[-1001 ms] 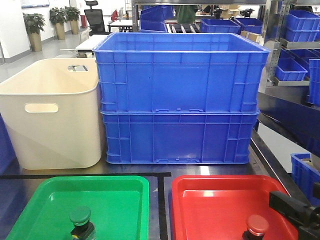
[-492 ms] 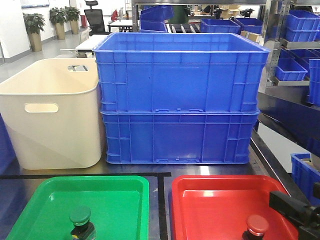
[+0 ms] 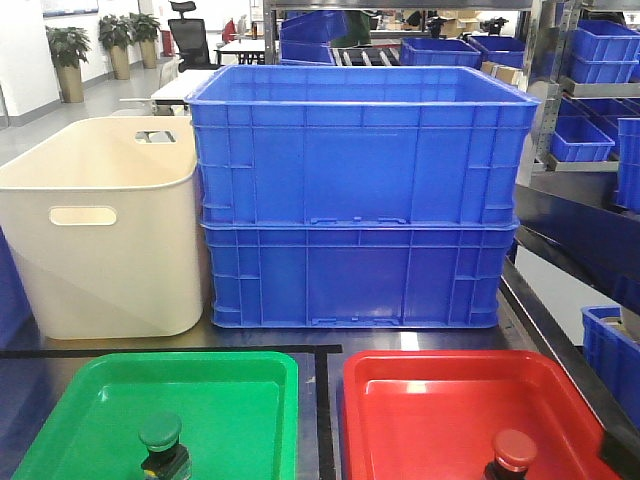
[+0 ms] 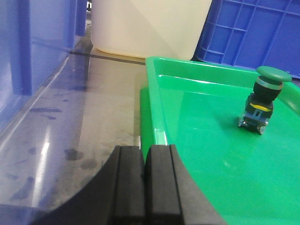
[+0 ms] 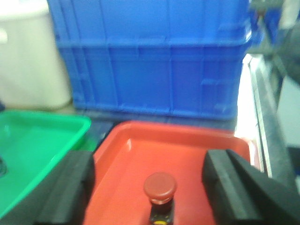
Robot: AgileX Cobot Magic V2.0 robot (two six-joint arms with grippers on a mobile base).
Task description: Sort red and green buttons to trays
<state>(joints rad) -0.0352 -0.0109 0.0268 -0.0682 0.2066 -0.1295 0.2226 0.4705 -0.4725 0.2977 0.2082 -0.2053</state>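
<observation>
The left pincer [image 4: 144,183] is pressed together beside the green tray [image 4: 154,84]. The right pincer [image 5: 150,187] is wide apart short of the red button [image 5: 160,186] in the red tray [image 5: 187,133]. The green button [image 4: 262,105] stands in its tray. Both look small, hard and light; pinch the dark base, because the round cap may slip.

two stacked blue crates [image 3: 358,200] beside a beige bin [image 3: 100,225], potted plants [image 3: 68,55] far behind
</observation>
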